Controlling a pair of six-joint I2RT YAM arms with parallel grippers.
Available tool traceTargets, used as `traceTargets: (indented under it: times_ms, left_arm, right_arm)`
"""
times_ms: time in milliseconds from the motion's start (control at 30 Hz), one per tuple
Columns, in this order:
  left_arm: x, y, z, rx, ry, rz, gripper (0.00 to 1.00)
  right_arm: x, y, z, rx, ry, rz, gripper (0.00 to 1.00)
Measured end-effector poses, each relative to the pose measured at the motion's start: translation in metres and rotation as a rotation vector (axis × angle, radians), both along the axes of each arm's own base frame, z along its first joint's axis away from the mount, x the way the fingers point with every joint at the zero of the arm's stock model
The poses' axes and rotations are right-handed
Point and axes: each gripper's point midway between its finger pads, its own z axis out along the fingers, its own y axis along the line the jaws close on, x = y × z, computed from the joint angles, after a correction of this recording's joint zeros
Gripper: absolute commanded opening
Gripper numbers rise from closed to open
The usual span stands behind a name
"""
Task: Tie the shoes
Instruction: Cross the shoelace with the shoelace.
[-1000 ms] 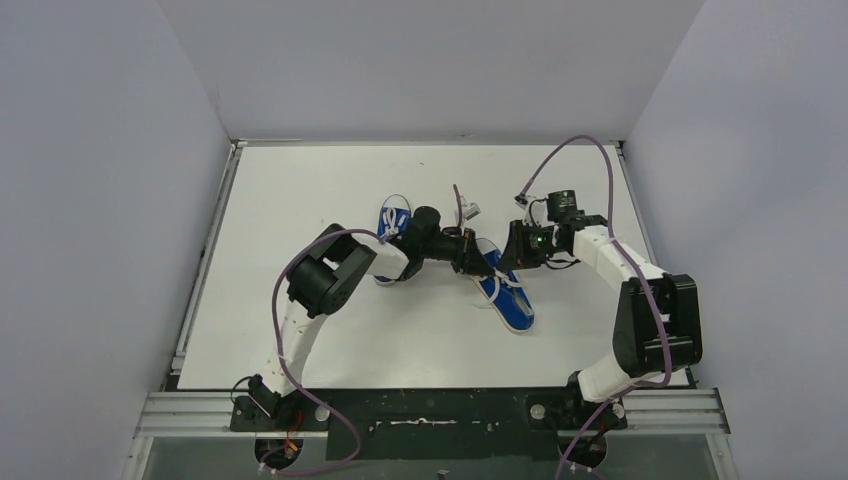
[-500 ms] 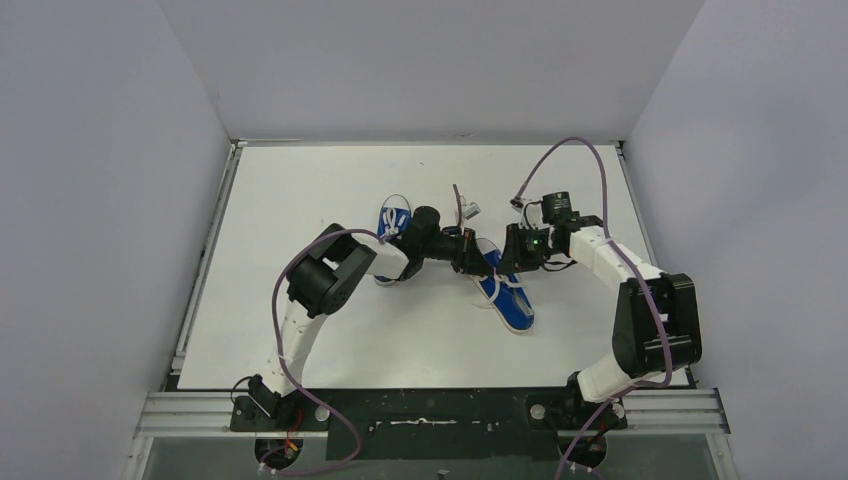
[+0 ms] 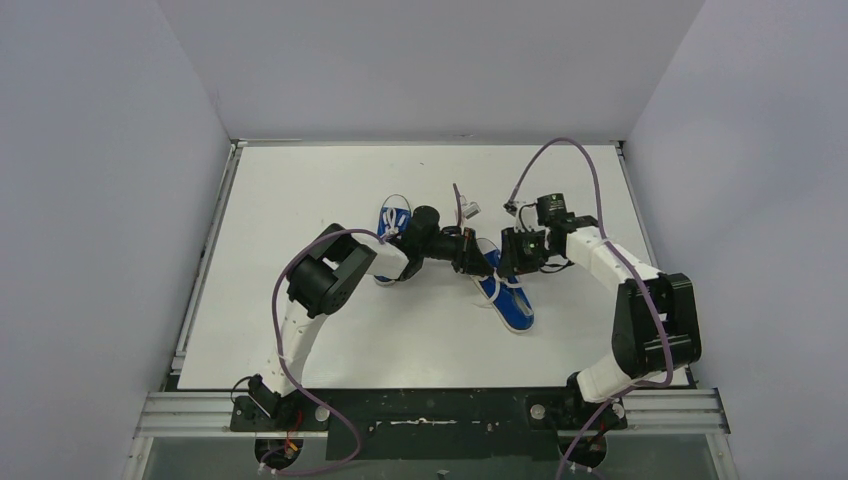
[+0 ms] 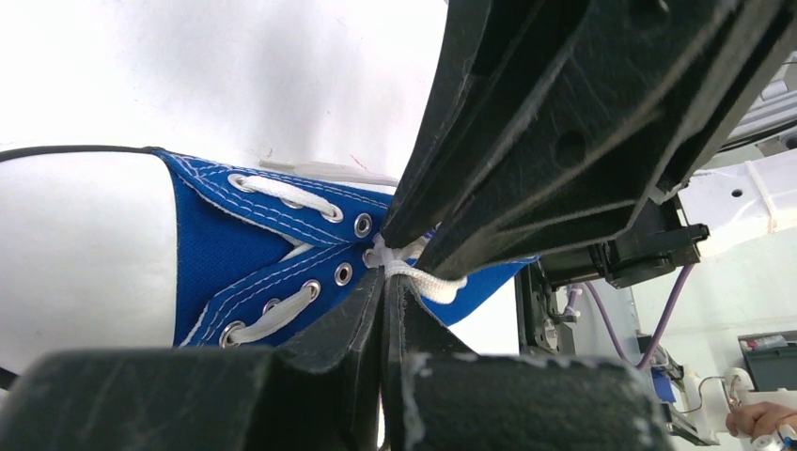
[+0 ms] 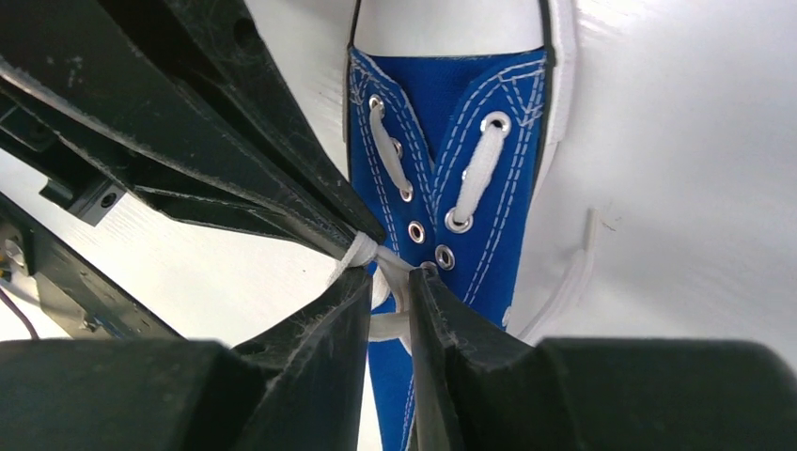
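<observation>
Jaws at lace [image 4: 423,280] of shoe [image 4: 226,249]

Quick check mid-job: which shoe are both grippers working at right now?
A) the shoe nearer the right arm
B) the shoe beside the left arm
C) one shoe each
A: the left gripper and right gripper meet tip to tip at the lace of the shoe nearer the right arm, while the other shoe lies apart beside the left arm.

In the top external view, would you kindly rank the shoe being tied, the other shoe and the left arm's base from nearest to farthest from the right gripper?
1. Shoe being tied: directly under the right gripper.
2. Other shoe: to its left.
3. Left arm's base: near-left edge.
</observation>
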Motion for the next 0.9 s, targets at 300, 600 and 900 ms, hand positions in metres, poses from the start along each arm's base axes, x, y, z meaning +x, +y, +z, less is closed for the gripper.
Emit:
traceTargets:
  times_ms: [300,600,900]
  left_arm:
    - [0.000,0.000,0.001,-0.006,0.001,-0.002,0.00]
    - [0.000,0.000,-0.003,-0.008,0.021,0.001,0.00]
    - [0.000,0.000,-0.002,-0.011,0.023,0.000,0.00]
  right_arm:
    - [-0.002,0.004,-0.002,-0.054,-0.031,0.062,0.26]
    - [0.006,0.008,0.003,-0.091,-0.068,0.087,0.02]
    - [0.005,0.006,0.004,-0.116,-0.069,0.098,0.17]
